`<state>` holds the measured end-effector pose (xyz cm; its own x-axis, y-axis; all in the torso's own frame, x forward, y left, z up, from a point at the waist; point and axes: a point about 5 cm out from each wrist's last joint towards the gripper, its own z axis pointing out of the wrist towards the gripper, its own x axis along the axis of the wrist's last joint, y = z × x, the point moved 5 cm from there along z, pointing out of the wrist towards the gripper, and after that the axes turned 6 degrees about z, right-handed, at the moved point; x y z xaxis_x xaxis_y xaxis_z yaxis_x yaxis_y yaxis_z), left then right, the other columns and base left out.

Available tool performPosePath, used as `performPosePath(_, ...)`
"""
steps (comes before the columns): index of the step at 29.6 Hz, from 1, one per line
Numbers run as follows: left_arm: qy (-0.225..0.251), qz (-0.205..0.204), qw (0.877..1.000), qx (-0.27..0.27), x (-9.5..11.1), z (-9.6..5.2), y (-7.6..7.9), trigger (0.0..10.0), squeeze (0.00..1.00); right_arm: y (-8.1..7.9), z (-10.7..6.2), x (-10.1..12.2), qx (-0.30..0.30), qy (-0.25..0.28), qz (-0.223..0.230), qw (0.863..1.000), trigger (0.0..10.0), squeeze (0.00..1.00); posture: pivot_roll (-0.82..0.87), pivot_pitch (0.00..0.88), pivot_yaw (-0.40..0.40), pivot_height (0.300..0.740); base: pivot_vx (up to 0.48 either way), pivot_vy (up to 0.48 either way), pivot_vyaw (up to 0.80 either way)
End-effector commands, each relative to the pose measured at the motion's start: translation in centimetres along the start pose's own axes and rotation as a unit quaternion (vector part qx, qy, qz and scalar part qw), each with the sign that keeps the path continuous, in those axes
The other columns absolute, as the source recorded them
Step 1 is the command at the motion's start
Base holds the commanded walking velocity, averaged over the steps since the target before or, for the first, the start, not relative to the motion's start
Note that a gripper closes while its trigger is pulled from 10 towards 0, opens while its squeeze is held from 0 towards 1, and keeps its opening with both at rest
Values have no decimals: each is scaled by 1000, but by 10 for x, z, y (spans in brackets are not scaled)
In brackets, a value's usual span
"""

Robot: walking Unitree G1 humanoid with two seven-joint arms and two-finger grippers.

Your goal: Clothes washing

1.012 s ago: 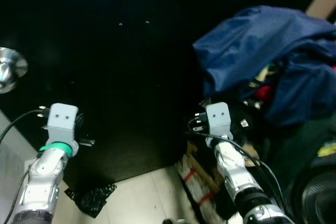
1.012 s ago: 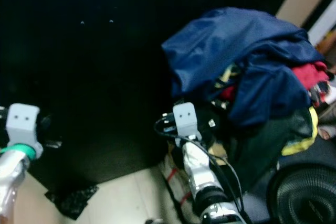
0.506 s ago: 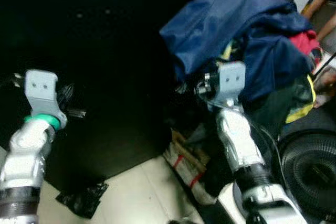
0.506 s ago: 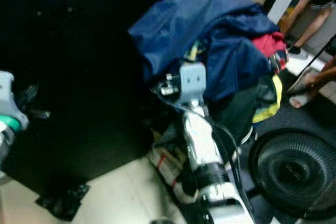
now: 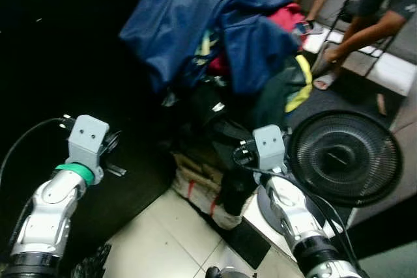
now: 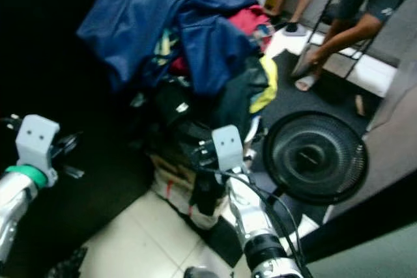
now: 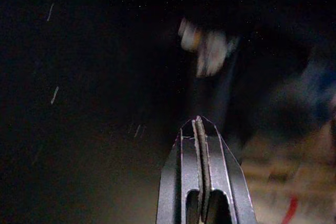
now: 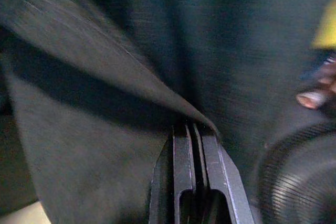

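Clothes pile (image 5: 215, 37) sits ahead, center-left: navy jacket (image 6: 143, 17) draped on top, red and yellow garments and dark green cloth (image 5: 273, 99) underneath, stacked on a striped bag (image 5: 199, 187) on the tiled floor (image 5: 169, 239). Round black fan (image 5: 344, 156) lies right of the pile. A person's legs (image 5: 355, 27) stand behind it. Left gripper (image 7: 198, 129) is in front of a dark upright panel, jaws closed, holding nothing. Right gripper (image 8: 191, 132) has its jaws closed, tips touching the dark green cloth fold.

We see a home: a heaped clothes pile (image 5: 215, 24) at upper centre, a floor fan (image 5: 344, 157) at right, pale tiled floor (image 5: 163, 239) below.
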<state>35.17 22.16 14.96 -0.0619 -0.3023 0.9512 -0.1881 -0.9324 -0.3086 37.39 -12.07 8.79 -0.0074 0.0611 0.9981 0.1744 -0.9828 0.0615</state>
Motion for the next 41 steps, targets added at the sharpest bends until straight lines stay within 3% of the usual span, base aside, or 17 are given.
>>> performPosePath(1,14,-20,999,32,11,2,-15,10000,0,5,6,19,-13,26,10,1000,10000,0,119,52,-4,740,0,0,-781)
performPosePath(3,50,-36,997,56,36,8,-30,10000,0,10,17,56,-19,76,18,997,10000,0,119,52,-3,740,0,0,-781)
performPosePath(6,111,-44,989,89,81,13,-51,10000,0,13,27,131,-19,180,33,983,10000,0,120,49,3,740,0,0,-781)
performPosePath(9,124,-42,986,99,91,13,-56,10000,0,14,28,148,-19,206,35,978,10000,0,120,49,3,740,0,0,-781)
performPosePath(12,185,-43,974,126,137,11,-69,10000,0,11,17,221,-5,314,52,948,10000,0,123,49,5,740,0,0,-785)
performPosePath(13,185,-43,974,126,137,11,-69,10000,0,11,17,221,-5,314,52,948,10000,0,123,49,5,740,0,0,-788)
performPosePath(14,201,-40,970,127,151,10,-68,10000,0,9,12,238,2,339,62,939,10000,0,121,49,8,740,0,0,-781)
performPosePath(15,201,-40,970,127,151,10,-68,10000,0,9,12,238,2,339,62,939,10000,0,121,49,8,740,0,0,-781)
performPosePath(16,217,-18,968,126,169,9,-62,10000,0,2,11,242,19,339,98,935,10000,0,125,48,7,740,0,0,0)
performPosePath(19,217,-8,967,132,174,10,-60,10000,0,-4,12,234,27,323,112,939,10000,0,130,47,8,740,0,0,0)
performPosePath(24,219,-31,966,132,173,10,-58,10000,0,-10,12,225,34,309,123,942,10000,0,129,47,12,740,0,0,0)
performPosePath(31,212,-53,969,114,168,14,-42,10000,0,-22,15,213,46,283,135,949,10000,0,128,32,11,740,0,0,0)
performPosePath(41,193,-74,970,131,160,16,-43,10000,0,-22,15,208,48,269,137,952,10000,0,128,21,10,740,0,166,0)
